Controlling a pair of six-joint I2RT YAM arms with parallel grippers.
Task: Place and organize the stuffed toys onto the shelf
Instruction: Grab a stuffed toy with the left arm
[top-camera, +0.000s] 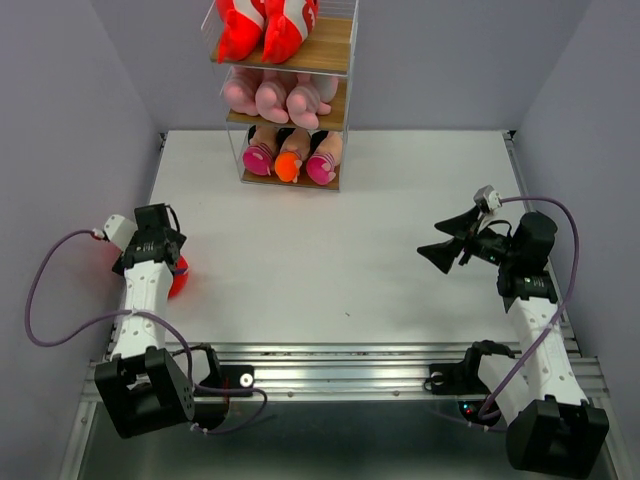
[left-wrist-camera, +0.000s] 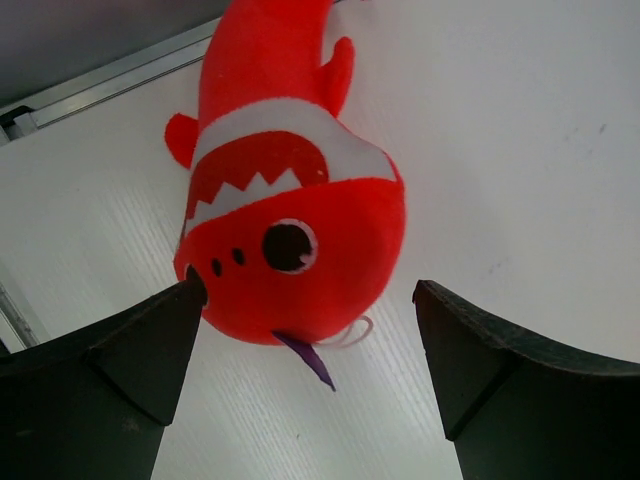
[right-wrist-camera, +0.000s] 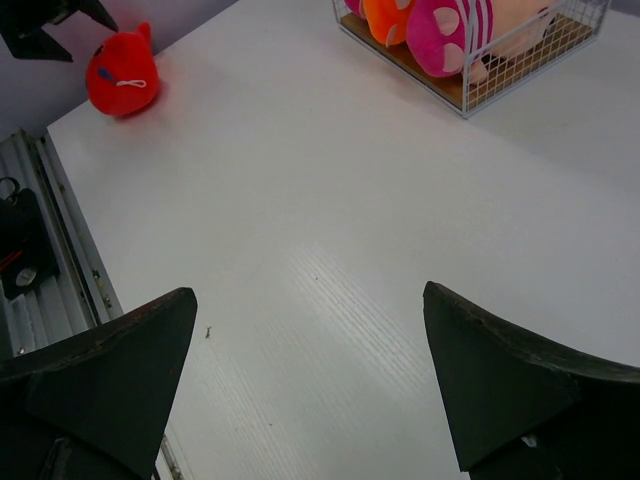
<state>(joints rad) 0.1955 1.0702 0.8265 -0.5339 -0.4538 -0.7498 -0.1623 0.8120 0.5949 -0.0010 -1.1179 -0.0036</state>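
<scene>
Your left gripper (left-wrist-camera: 305, 290) gapes wide over the last loose shark (left-wrist-camera: 290, 200), left of frame: lower, close, then shelve it.

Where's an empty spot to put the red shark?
The top board has a bare end right of the two sharks. The middle board and bottom board are crowded. The table is bare in front of the shelf.

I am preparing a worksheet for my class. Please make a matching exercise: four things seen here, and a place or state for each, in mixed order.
1. loose shark
2. pink animals
3. dolls
4. right gripper

a. bottom tier of the shelf
b. open
c. on the table
d. middle tier

Pairs: 1-c, 2-d, 3-a, 4-b
</scene>
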